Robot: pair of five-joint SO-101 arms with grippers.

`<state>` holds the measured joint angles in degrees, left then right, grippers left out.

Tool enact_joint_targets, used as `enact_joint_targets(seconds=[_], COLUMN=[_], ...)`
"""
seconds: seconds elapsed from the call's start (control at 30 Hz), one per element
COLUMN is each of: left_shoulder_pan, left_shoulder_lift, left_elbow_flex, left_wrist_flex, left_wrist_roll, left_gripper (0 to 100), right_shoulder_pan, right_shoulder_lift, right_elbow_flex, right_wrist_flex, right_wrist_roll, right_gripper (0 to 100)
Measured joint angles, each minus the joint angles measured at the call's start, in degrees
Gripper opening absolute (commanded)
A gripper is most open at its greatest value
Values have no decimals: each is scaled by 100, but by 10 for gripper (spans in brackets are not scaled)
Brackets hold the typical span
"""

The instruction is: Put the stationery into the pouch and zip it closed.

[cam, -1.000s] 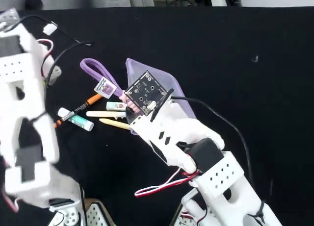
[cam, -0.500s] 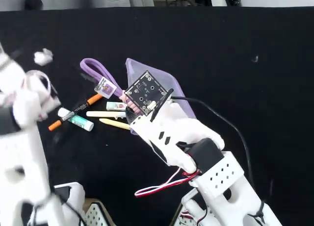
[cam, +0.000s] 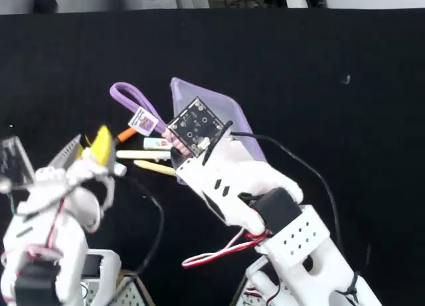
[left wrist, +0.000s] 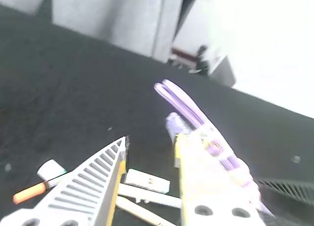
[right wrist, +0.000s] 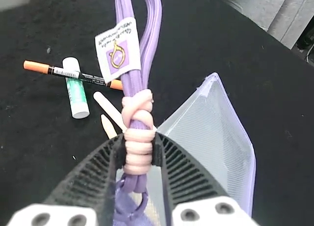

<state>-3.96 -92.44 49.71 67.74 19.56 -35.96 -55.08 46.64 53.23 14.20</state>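
Note:
The purple mesh pouch (cam: 222, 107) lies at mid-table, its strap loop (cam: 125, 93) and white tag (cam: 141, 121) trailing off beside it. My right gripper (right wrist: 137, 140) is shut on the pink knotted cord (right wrist: 137, 113) of the strap, right at the pouch (right wrist: 211, 138) mouth. Beside the strap lie an orange pen (right wrist: 68, 74), a green glue stick (right wrist: 76, 94) and cream pencils (right wrist: 109, 108). My left gripper (cam: 85, 150) hovers open over that pile. Between and beyond its fingers (left wrist: 98, 182) I see a small white eraser (left wrist: 147, 181) and cream pencils (left wrist: 147, 195).
Black cloth covers the table (cam: 319, 67). The right arm's body and its cables (cam: 265, 206) stretch from the pouch toward the front edge. The left arm's base and a black cable (cam: 156, 226) occupy the front left. Bare cloth lies at the back and right.
The left arm has swung in from the left edge, and its open gripper now sits high over the pen and glue stick. The right arm has not moved.

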Motion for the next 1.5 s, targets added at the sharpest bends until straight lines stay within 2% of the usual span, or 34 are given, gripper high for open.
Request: enact_joint_targets(seconds=[0.17, 0.53, 0.83, 1.13, 1.33, 1.5], left_shoulder_pan=[536, 2295, 2505, 2558, 3323, 3560], left_shoulder_lift=[-1143, -1204, -1169, -1196, -1196, -1187], left_elbow_flex=[519, 1099, 1908, 1987, 2048, 2681], left_wrist_flex=[0, 79, 35, 35, 26, -642], left_wrist_roll=[-9, -791, -1108, -1407, -1407, -1459], left_gripper=[192, 192, 192, 192, 192, 192], right_shoulder_pan=[0, 0, 0, 0, 0, 0], right_shoulder_lift=[0, 0, 0, 0, 0, 0], right_elbow_flex=[0, 0, 0, 0, 0, 0], right_wrist_flex=[0, 0, 0, 0, 0, 0], right_wrist_roll=[0, 0, 0, 0, 0, 0], right_gripper=[11, 11, 11, 11, 11, 11])
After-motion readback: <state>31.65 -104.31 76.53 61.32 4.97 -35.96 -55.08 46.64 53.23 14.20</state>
